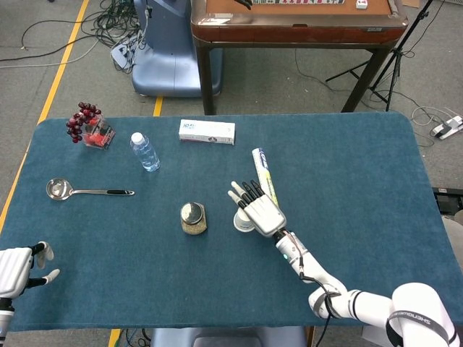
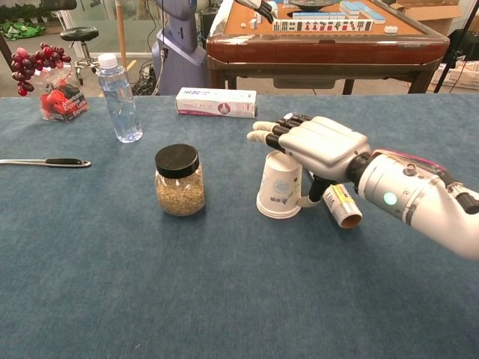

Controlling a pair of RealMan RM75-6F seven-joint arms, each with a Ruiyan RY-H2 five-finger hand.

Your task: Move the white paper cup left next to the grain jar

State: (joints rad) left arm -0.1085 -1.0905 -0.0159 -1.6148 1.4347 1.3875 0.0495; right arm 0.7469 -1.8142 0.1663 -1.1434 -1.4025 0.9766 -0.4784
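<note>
The white paper cup (image 2: 280, 185), upside down at frame center, is looking light and crushable, the right hand (image 2: 318, 144) draping spread fingers (image 2: 271, 132) over its top without gripping.

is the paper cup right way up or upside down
Upside down: the white paper cup stands wide rim on the table, narrow base up under the right hand.

right hand (image 1: 262, 213) over white paper cup (image 1: 243, 223) (upside down); grain jar (image 1: 193, 217) near
</note>
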